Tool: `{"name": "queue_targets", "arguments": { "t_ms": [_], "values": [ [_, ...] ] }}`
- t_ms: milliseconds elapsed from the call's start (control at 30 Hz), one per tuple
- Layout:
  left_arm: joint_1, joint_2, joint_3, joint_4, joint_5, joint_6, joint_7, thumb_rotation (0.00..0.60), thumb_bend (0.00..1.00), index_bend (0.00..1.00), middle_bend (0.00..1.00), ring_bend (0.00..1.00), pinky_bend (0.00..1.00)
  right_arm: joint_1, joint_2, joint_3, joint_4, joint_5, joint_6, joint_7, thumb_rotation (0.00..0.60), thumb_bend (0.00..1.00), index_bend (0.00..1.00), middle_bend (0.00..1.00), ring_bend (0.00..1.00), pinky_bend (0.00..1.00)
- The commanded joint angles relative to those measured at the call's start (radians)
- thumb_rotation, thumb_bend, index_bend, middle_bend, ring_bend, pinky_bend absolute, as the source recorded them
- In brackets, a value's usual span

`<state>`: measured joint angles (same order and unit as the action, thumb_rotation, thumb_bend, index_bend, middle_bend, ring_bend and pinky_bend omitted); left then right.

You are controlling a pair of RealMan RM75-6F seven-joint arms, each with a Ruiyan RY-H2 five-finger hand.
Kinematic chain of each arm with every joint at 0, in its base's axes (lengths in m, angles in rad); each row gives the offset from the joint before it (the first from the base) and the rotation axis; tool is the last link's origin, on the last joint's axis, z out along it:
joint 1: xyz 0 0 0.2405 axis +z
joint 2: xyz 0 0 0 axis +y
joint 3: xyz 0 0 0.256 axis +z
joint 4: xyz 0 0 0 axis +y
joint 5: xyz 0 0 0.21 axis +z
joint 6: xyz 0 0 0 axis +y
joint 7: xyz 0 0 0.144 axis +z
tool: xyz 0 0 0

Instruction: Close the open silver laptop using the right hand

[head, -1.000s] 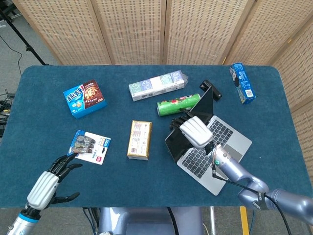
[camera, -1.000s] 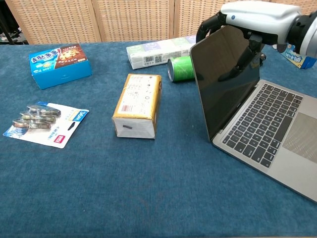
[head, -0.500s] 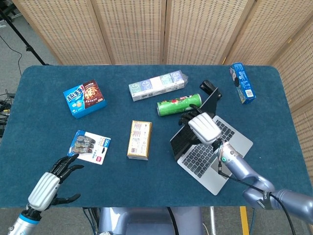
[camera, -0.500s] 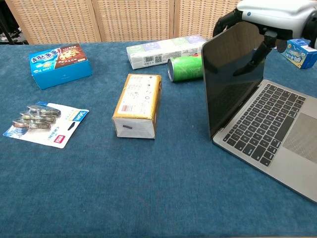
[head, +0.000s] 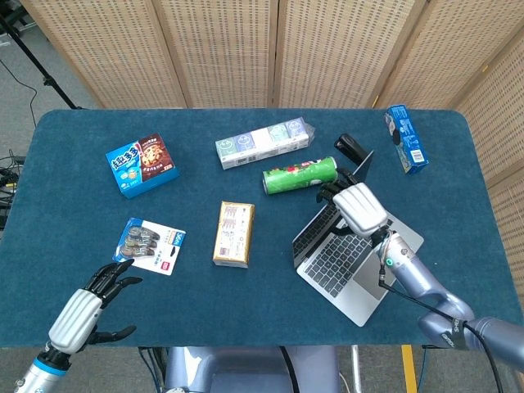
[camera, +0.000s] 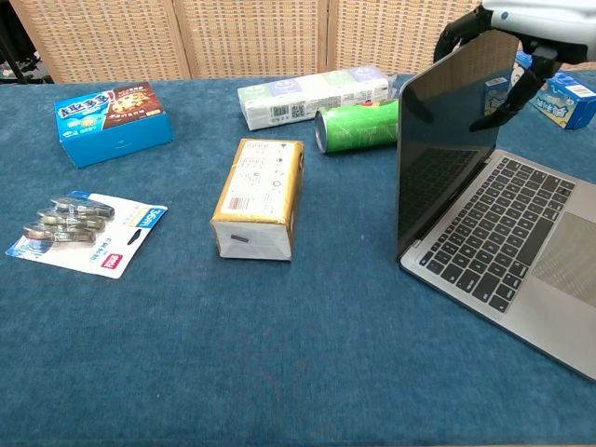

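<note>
The silver laptop [head: 352, 274] sits at the right of the table, its base [camera: 507, 247] flat and its dark screen lid [camera: 442, 149] standing almost upright. My right hand [head: 359, 209] grips the lid's top edge, fingers curled over the back and thumb on the screen side; in the chest view the right hand [camera: 521, 19] shows at the top right corner. My left hand [head: 78, 315] hovers off the table's front left edge, fingers spread, holding nothing.
A green can [camera: 358, 128] lies just behind the lid. A yellow box [head: 232, 233] lies left of the laptop, a clip pack [head: 152, 244] further left. At the back are a blue cookie box [head: 142, 165], a tissue pack [head: 264, 142] and a blue box [head: 406, 137].
My right hand has swung the lid from leaning far back to nearly vertical, moving right with it. The left hand has barely shifted.
</note>
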<state>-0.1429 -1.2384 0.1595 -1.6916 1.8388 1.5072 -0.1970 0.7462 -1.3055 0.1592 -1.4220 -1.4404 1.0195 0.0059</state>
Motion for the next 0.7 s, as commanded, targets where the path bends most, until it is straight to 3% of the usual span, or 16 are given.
{"name": "queue_targets", "arguments": {
  "t_ms": [33,700],
  "values": [
    [0.000,0.001,0.001,0.000,0.000,0.000,-0.002,0.600,0.13,0.25,0.10,0.15,0.10,-0.002,0.007,0.004,-0.005,0.007,0.001,-0.003,0.600,0.13,0.37,0.33,0.35,0.10],
    [-0.003,0.003,0.006,-0.002,0.004,-0.003,-0.004,0.600,0.13,0.25,0.10,0.16,0.10,-0.008,0.082,-0.001,-0.031,0.007,-0.022,-0.029,0.600,0.13,0.37,0.33,0.35,0.10]
  ]
}}
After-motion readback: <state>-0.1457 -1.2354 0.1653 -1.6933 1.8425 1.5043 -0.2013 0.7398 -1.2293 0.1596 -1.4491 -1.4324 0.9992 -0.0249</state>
